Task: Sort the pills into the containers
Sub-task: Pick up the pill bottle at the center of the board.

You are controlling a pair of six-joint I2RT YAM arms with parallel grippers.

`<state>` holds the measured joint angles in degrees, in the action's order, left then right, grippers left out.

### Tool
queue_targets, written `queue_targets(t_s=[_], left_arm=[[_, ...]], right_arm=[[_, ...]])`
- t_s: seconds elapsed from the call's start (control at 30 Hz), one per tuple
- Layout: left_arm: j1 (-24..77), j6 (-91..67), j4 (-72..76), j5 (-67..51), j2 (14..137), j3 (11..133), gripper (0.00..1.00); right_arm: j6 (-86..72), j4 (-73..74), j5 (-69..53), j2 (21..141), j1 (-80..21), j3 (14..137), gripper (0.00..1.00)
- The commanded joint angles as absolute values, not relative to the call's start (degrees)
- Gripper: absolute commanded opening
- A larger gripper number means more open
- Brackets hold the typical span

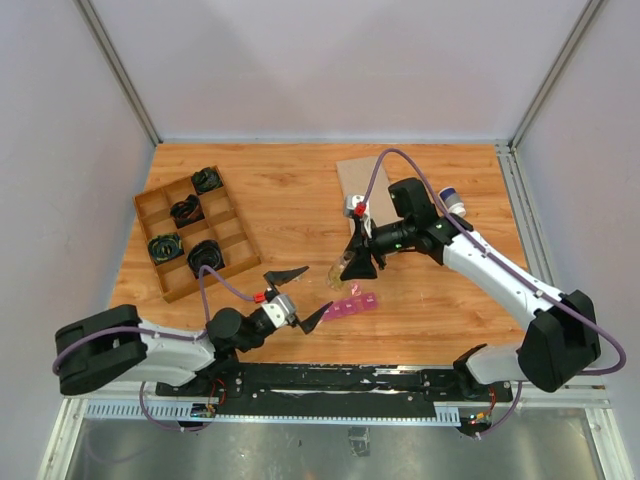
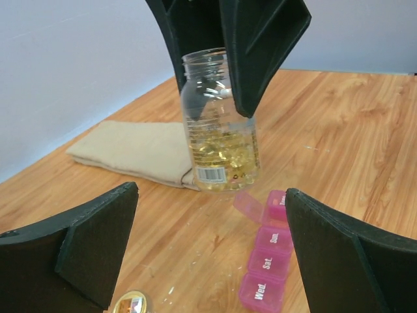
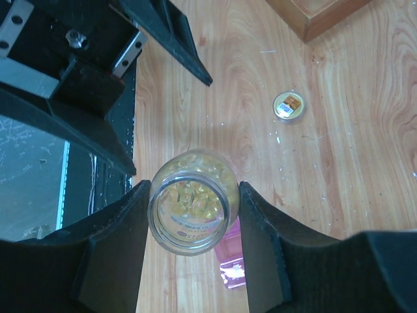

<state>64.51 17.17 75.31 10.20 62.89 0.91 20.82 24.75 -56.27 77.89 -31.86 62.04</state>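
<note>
The pink translucent strip of containers [image 1: 352,305] lies on the table near the front middle. In the left wrist view [image 2: 268,270] its lids read Wed, Sat and Sun, and the far lid [image 2: 249,205] stands open. My right gripper [image 1: 356,262] is shut on a clear, uncapped bottle [image 2: 220,137] part full of yellow gel pills. It holds the bottle tilted just behind the strip's open end. From above, the bottle's mouth [image 3: 192,208] sits between the right gripper's fingers [image 3: 111,261], with the strip [image 3: 233,264] below it. My left gripper [image 1: 320,287] is open and empty, its jaws spread either side of the strip's near end.
A gold bottle cap [image 3: 289,106] lies on the wood near my left gripper [image 2: 130,304]. A folded beige cloth [image 1: 362,188] lies behind the bottle. A brown divided tray [image 1: 150,215] with black items sits at the left. A small white-capped bottle [image 1: 452,199] stands at the right.
</note>
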Motion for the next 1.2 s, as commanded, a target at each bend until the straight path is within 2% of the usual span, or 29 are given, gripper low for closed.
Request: queue_targets(t_s=[0.0, 0.4, 0.5, 0.8, 1.17], left_arm=[[66.15, 17.41, 89.50, 13.13, 69.80, 3.48, 0.99], [67.96, 13.75, 88.30, 20.43, 81.07, 11.74, 0.90], [67.94, 13.10, 88.24, 21.78, 82.11, 12.44, 0.84], [67.94, 12.71, 85.90, 24.30, 82.96, 14.51, 0.76], [67.95, 12.70, 82.87, 26.02, 83.80, 16.09, 0.75]], right_arm=[[13.98, 16.84, -55.99, 75.53, -31.35, 60.58, 0.16], [10.24, 13.50, -57.77, 75.28, -31.42, 58.99, 0.16], [9.66, 13.04, -58.04, 75.18, -31.54, 58.81, 0.16], [9.74, 13.47, -56.29, 75.81, -33.57, 59.00, 0.16], [10.97, 14.53, -53.08, 75.04, -34.85, 59.36, 0.16]])
